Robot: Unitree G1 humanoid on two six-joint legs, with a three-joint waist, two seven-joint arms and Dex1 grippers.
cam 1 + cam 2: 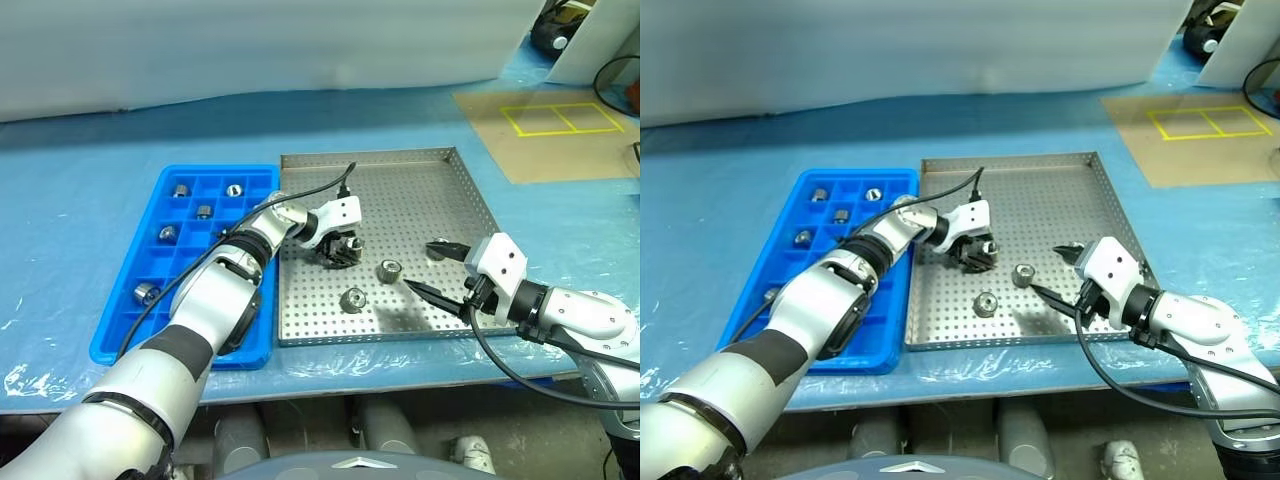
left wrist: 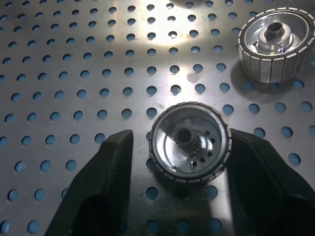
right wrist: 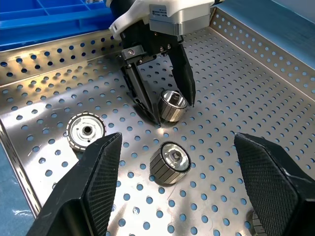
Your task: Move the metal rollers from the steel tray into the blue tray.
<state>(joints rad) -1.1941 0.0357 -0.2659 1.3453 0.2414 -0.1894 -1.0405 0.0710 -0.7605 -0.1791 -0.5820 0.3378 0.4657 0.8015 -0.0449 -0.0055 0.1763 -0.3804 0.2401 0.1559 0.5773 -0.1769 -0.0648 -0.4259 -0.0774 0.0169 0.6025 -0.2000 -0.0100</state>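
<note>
1. Left eye view. The steel tray (image 1: 440, 200) lay on the blue-covered surface (image 1: 90, 200), the blue tray (image 1: 120, 310) touching its left rim. Several metal rollers (image 1: 181, 190) already sat in separate blue compartments. My left hand (image 1: 340, 250) was lowered onto the perforated floor around one roller. Two loose rollers lay nearby, one (image 1: 389, 270) just beside that hand and one (image 1: 353, 298) nearer the front rim. My right hand (image 1: 432, 268) hovered over the tray's right part, fingers spread, holding nothing.

2. Left wrist view. The target roller (image 2: 189, 142) stood on end between my two pads (image 2: 106, 172), hollow centre facing the camera. One pad seemed to touch its ribbed wall; the other stood a little apart, so the pinch was not yet closed. Judged: solid metal, stiff, dense for its size, not fragile; polished, so likely to slip or roll. Best taken across the ribbed side wall, pads opposite and square.

3. Right wrist view. The left hand's fingers bracketed the roller (image 3: 172, 105), which appeared slightly tilted. Another ribbed roller (image 3: 170, 163) stood on end, its open face up.
</note>
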